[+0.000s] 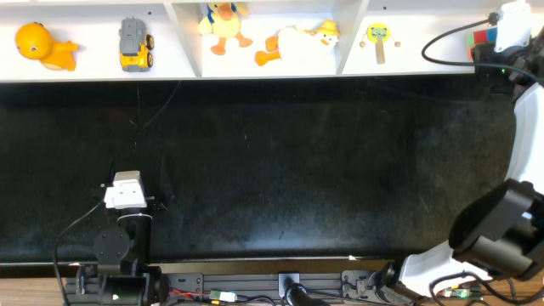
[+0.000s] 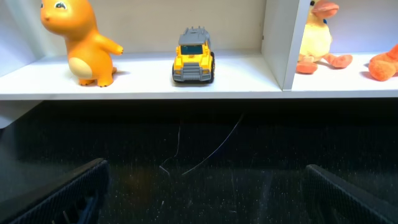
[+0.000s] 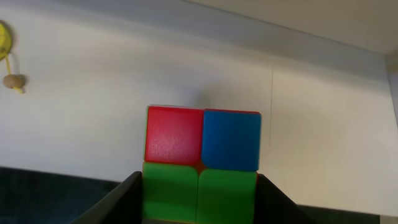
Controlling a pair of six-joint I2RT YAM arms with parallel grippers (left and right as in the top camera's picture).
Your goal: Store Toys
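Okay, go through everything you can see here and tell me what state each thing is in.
Orange toy: upright on the shelf.
Truck: on its wheels on the shelf.
Yellow duck: sitting upright on the shelf.
White duck: lying on its side on the shelf.
Rattle: lying on the shelf.
Cube: gripped, at the shelf.
Left claw: open, empty.
Right claw: shut on the cube.

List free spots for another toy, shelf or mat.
The black mat is bare all along the shelf front. On the shelf, gaps sit between orange toy and truck, and between rattle and cube, held by the right gripper. Yellow duck and white duck crowd the middle compartment.
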